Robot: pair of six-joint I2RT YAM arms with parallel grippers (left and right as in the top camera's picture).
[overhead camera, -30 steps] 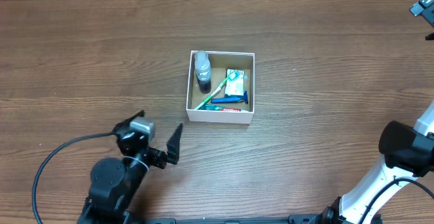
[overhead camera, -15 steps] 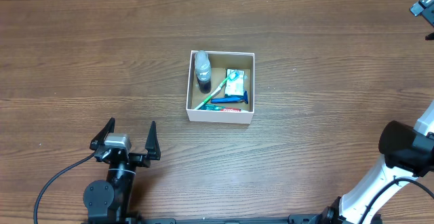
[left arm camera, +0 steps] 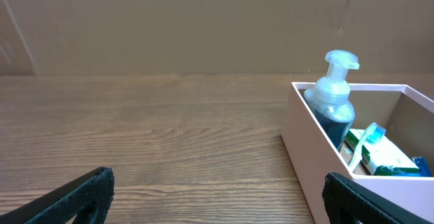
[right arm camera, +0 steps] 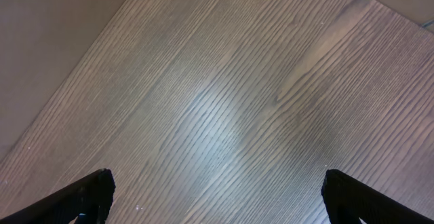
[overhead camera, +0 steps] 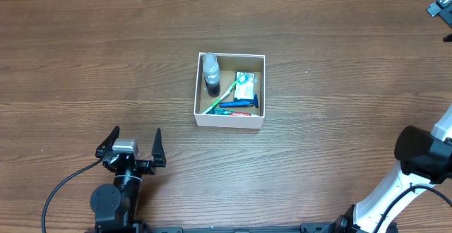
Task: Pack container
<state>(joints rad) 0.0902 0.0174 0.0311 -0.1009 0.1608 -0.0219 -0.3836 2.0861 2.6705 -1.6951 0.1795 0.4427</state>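
Note:
The container (overhead camera: 229, 119), a square white-walled box, stands mid-table. It holds a pump bottle (overhead camera: 210, 70), a green toothbrush (overhead camera: 226, 94), a green-and-white carton (overhead camera: 246, 85), a blue razor (overhead camera: 240, 104) and a red-printed tube (overhead camera: 237, 112). My left gripper (overhead camera: 135, 138) is open and empty, low at the near left, well apart from the box. In the left wrist view the left gripper (left arm camera: 217, 200) points past the container (left arm camera: 315, 149), with the bottle (left arm camera: 333, 102) at its far left corner. My right gripper (right arm camera: 217, 200) is open and empty over bare wood.
The wooden table (overhead camera: 339, 63) runs all round the box. The right arm (overhead camera: 422, 155) rises at the right edge. Part of the right gripper shows at the far right corner. A brown cardboard wall (left arm camera: 203, 27) backs the table.
My left gripper has swung round to point past the box and drawn back toward the near-left edge, staying open and empty. The box and right arm have not moved.

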